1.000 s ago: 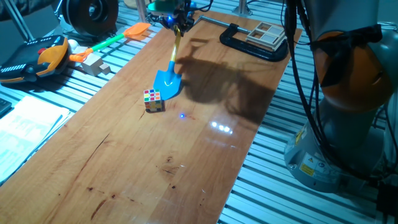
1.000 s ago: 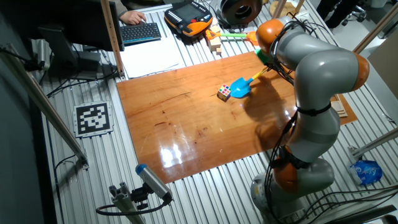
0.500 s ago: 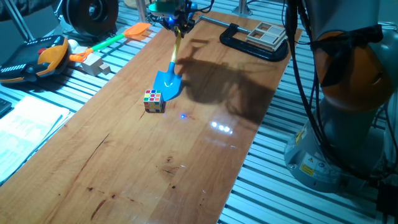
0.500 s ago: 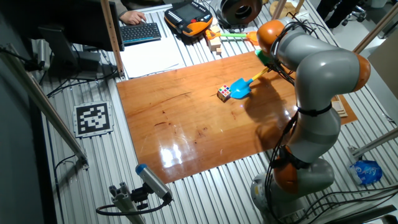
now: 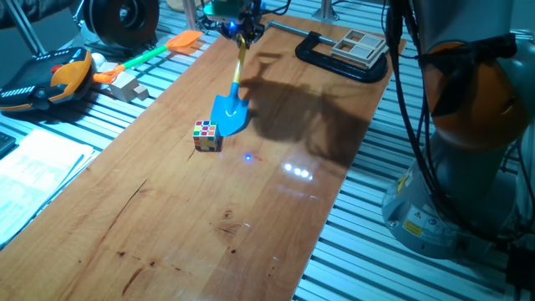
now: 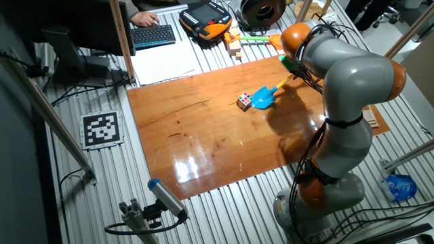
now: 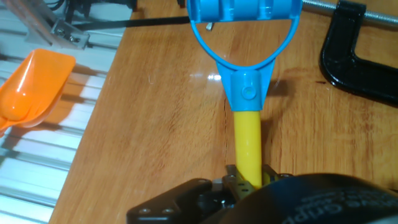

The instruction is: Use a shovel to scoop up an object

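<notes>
My gripper [image 5: 239, 30] is shut on the yellow shaft of the blue-bladed shovel [image 5: 229, 114], near its D-shaped end. The shovel slants down to the wooden tabletop, and its blade rests just right of the small multicoloured cube [image 5: 206, 135]. I cannot tell whether blade and cube touch. In the other fixed view the blade [image 6: 263, 98] lies beside the cube [image 6: 245, 102], below my gripper [image 6: 287, 70]. The hand view shows the yellow shaft [image 7: 247, 140] running up from my gripper [image 7: 249, 182] to the blue D-shaped end; blade and cube are out of that view.
An orange-bladed, green-shafted toy shovel [image 5: 183, 42] and pale wooden blocks [image 5: 126, 86] lie off the board's far left edge. A black C-clamp [image 5: 338, 60] lies on the board's far end. A teach pendant [image 5: 52, 79] and papers sit at the left.
The shovel's blade has shifted slightly along the board next to the cube, and the shaft stands a little steeper. The cube has not moved.
</notes>
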### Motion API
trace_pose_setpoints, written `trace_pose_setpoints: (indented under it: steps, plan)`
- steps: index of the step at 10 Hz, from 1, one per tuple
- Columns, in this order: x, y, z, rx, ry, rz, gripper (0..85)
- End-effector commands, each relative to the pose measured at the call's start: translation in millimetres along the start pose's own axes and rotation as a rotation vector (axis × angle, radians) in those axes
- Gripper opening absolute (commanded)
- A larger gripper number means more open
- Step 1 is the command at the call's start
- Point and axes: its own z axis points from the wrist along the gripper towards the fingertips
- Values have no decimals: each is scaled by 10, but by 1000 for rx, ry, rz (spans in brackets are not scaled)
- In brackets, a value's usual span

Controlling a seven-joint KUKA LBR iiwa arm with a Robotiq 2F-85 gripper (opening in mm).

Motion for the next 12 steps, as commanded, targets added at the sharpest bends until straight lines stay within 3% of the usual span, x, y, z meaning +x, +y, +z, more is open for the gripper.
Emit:
trace_pose_setpoints:
  steps: [1,4,9,11,12]
  plan:
    - [10,6,3,3,0,1,0]
    - [81,54,17,3,2,7,0]
    - [108,68,40,4,52,0,0]
    - [105,71,30,-26,25,-21,0]
    - [93,65,22,-28,28,-28,0]
